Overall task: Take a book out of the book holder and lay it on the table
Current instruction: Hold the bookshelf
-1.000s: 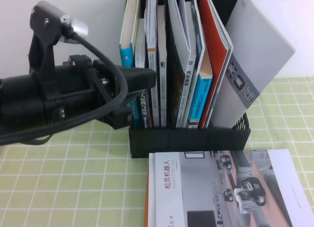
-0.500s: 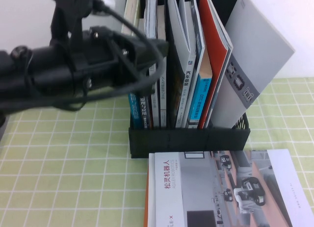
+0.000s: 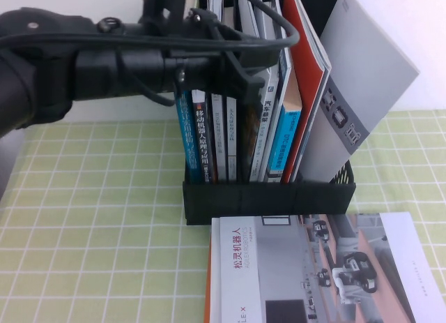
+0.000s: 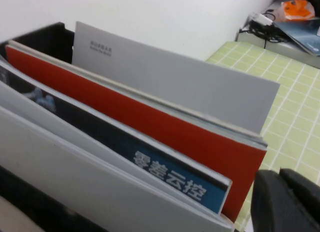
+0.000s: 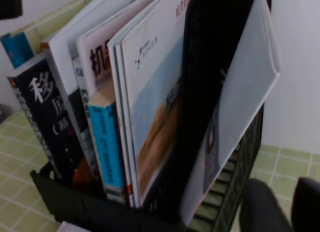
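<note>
The book [image 3: 366, 86], a thin grey brochure with small black gadget pictures, leans out of the rightmost slot of the black book holder [image 3: 268, 197]. It also shows in the left wrist view [image 4: 175, 86] and the right wrist view [image 5: 240, 101]. My left gripper [image 3: 254, 75] is shut and empty, high over the tops of the middle books and left of the book. In its own view the left gripper [image 4: 287, 202] is beside the red booklet [image 4: 150, 127]. My right gripper [image 5: 282, 207] is open and empty, beside the holder's mesh side [image 5: 235, 167].
A like brochure [image 3: 320, 267] with a grey-orange cover and robot photos lies flat on the checked table [image 3: 90, 225] in front of the holder. Several upright books [image 3: 216, 121] fill the left slots. A white wall stands behind.
My left arm has swung right, from beside the holder's left end to over the tops of the books. The book and the flat brochure have not moved.
</note>
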`<state>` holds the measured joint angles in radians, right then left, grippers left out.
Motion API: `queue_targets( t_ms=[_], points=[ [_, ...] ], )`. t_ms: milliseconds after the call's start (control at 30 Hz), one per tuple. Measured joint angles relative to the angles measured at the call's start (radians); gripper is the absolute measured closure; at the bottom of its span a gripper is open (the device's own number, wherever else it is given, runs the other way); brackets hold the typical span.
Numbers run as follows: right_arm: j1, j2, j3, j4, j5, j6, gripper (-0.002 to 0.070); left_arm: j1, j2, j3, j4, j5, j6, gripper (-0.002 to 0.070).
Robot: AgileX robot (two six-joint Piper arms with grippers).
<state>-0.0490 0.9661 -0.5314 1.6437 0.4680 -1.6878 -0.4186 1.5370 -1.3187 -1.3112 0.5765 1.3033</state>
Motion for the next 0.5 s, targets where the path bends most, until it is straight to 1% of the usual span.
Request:
queue_targets(
  t_ms=[100,200,300,500],
  points=[
    [0.000,0.039,-0.016,0.038,-0.004,-0.064,0.0369,0.000,0.053,-0.033,0.033,0.024,-0.040,0.0678],
    [0.000,0.109,-0.049,0.051,0.017,-0.081,0.0287,0.000,0.093,-0.051,0.065,0.037,-0.074,0.0678],
    [0.000,0.203,-0.092,0.053,0.071,-0.087,0.0261,0.000,0.109,-0.058,0.075,0.035,-0.080,0.0678],
    [0.000,0.400,-0.220,0.053,0.133,-0.091,0.0252,-0.022,0.114,-0.068,0.089,0.011,-0.082,0.0678]
  ],
)
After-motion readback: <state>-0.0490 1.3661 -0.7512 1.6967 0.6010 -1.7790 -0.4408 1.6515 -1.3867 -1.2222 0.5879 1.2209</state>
